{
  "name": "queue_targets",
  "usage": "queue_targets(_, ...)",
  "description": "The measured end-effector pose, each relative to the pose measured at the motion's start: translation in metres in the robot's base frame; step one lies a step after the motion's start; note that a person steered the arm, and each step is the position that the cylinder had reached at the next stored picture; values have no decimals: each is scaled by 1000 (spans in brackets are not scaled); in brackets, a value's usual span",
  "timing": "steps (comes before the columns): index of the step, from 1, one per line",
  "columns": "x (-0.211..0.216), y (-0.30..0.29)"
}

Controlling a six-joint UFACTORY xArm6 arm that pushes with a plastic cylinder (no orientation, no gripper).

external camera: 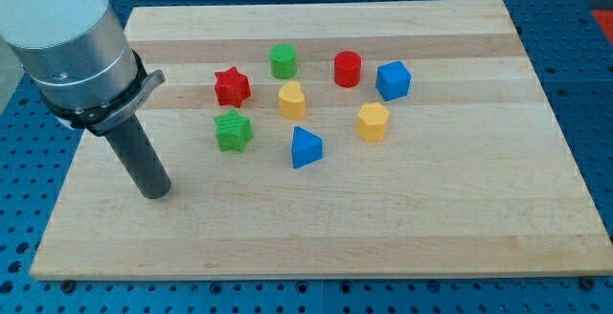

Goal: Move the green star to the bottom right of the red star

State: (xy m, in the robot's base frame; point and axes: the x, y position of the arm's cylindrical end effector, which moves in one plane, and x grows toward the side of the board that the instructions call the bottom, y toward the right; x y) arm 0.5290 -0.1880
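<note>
The green star lies on the wooden board, left of centre, directly below the red star and apart from it. My tip rests on the board to the lower left of the green star, well clear of it and touching no block. The dark rod rises from the tip toward the view's upper left into the grey arm housing.
A green cylinder, a red cylinder and a blue cube lie in a row near the top. A yellow heart, a yellow hexagon and a blue triangle lie right of the stars.
</note>
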Motion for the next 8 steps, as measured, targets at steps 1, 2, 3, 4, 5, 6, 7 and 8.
queue_targets(1, 0, 0)
queue_targets(2, -2, 0)
queue_targets(3, -2, 0)
queue_targets(4, -2, 0)
queue_targets(5, -1, 0)
queue_targets(6, -4, 3)
queue_targets(7, -32, 39)
queue_targets(8, -56, 77)
